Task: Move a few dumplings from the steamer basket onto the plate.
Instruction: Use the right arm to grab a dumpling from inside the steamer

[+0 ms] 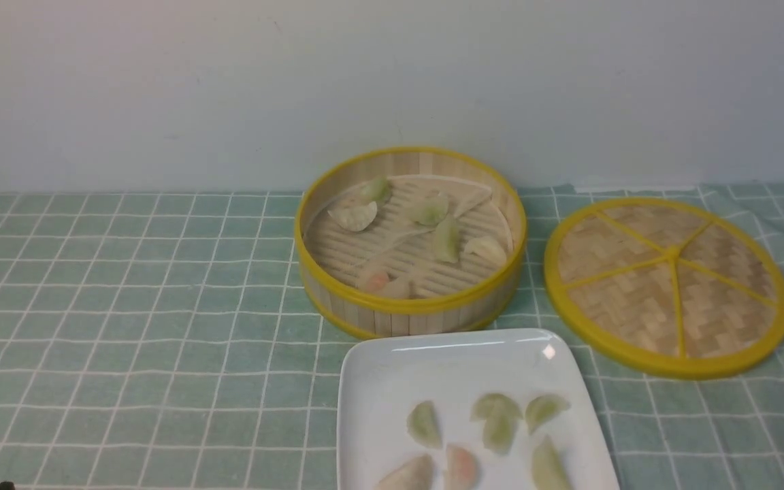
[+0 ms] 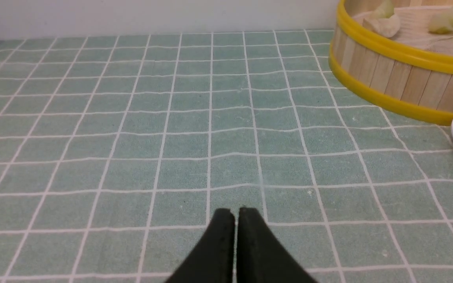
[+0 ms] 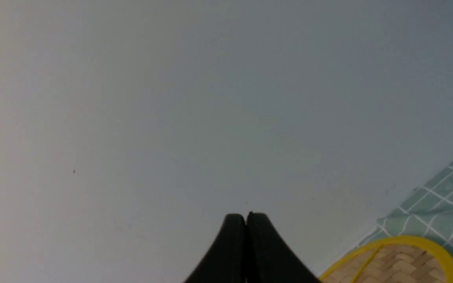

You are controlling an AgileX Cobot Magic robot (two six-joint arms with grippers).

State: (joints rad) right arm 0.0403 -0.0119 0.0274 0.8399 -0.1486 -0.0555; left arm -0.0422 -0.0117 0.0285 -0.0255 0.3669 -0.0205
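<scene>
Dumplings (image 1: 447,239): six or so lie in basket (image 1: 409,316), middle of tabletop (image 1: 126,306) toward far edge. Several more sit on plate (image 1: 378,381) at near edge, just in front of basket.

Your left claw (image 2: 234,214): clenched, empty, low over tabletop's left side. Basket lies ahead and to its right.

Right claw (image 3: 246,218): clenched, empty, raised, facing wall (image 3: 171,98) above lid (image 1: 667,286) by right edge.

Left arm looks nearer basket. Middle green dumpling's long axis runs near edge to far edge, so set claw across it.
</scene>
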